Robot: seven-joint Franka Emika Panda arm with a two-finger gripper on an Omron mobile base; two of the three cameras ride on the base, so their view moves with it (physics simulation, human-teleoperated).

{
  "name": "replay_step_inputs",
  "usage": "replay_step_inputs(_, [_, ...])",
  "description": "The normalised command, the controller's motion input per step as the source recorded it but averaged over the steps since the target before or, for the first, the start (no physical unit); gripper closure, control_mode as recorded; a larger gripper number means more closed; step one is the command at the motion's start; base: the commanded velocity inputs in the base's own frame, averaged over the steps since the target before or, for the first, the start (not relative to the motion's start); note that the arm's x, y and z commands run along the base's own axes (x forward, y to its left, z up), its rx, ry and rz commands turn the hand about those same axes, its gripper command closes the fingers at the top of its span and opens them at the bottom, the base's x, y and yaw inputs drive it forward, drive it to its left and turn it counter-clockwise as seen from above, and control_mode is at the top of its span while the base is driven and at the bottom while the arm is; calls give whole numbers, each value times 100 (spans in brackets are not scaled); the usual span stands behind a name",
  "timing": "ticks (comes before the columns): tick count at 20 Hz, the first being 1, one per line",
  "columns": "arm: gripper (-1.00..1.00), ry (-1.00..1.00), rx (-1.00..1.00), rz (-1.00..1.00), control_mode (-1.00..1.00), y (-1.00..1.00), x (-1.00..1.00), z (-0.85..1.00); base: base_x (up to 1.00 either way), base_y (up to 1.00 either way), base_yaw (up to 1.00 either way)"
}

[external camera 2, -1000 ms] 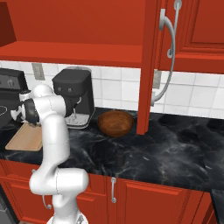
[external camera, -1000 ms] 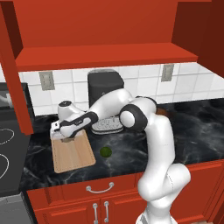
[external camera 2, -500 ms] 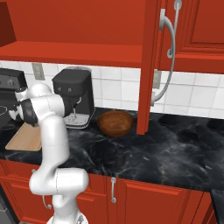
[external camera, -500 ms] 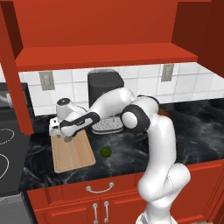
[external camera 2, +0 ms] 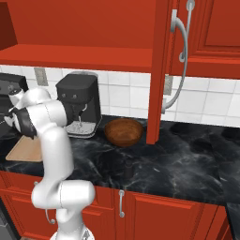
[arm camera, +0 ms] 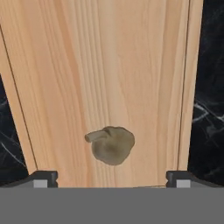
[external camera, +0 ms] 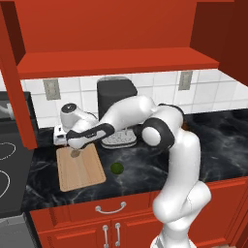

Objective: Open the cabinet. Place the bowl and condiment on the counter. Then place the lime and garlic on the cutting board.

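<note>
Jaws spread wide, holding nothing; gripper point(arm camera: 112, 178) hangs directly above garlic point(arm camera: 111, 145), fingertips point(arm camera: 41, 178) clear of bulb on both sides. Cabinet point(external camera 2: 117, 33) open, door point(external camera 2: 158, 70) swung out edge-on, shelf point(external camera: 116, 62) bare. Counter point(external camera 2: 178, 164) carries coffee machine point(external camera 2: 79, 103), bowl point(external camera 2: 123, 131) just beside it, condiment point(external camera 2: 128, 167) near front edge. Cutting board point(external camera: 80, 169) flat on counter, garlic resting on far end. Lime point(external camera: 116, 168) on counter just beside board, off it.
</note>
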Motion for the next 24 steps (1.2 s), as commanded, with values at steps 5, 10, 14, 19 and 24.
replay_step_inputs(5, [-100, -1, 3, -1, -100, -58, -49, 14, 0, 0, 0])
replay_step_inputs(10, [-100, 0, 9, 0, -100, -77, -54, 18, 0, 0, 0])
replay_step_inputs(14, [-100, 0, 13, 0, -100, -63, -52, 51, 0, 0, 0])
replay_step_inputs(19, [-100, 0, 11, 0, -100, -39, -56, 58, 0, 0, 0])
replay_step_inputs(24, [-100, 0, 1, 1, -100, -4, -61, 25, 0, 0, 0])
